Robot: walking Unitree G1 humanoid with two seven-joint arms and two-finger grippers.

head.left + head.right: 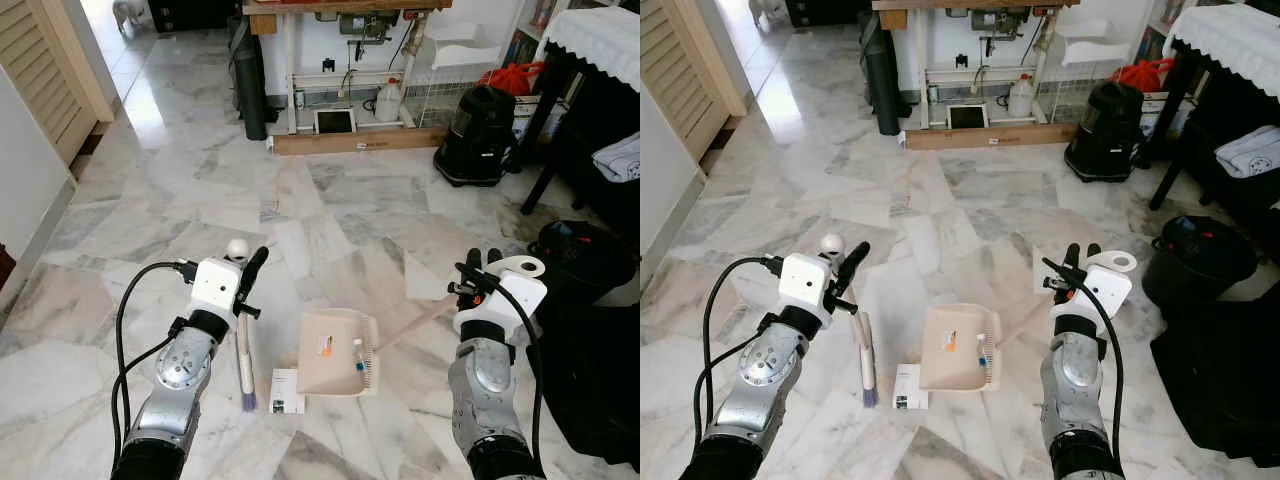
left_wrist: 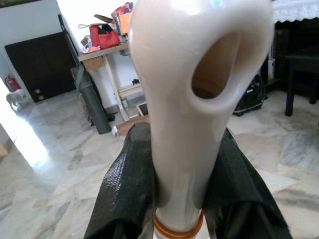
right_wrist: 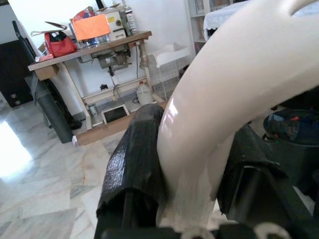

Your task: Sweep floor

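Marble floor (image 1: 200, 180) and clutter along my far wall

At twelve o'clock I see a wooden table (image 1: 345, 6) on white legs, a white jug (image 1: 388, 100) and a small framed panel (image 1: 335, 121) beneath it, and a long wooden plank (image 1: 358, 142) lying in front. A dark rolled bundle (image 1: 250, 85) leans at eleven o'clock; louvred doors (image 1: 40, 70) stand at ten. A black vacuum cleaner (image 1: 478, 138) sits at one o'clock, with a red bag (image 1: 515, 76) behind it. At three o'clock is a black bin (image 1: 585, 262)
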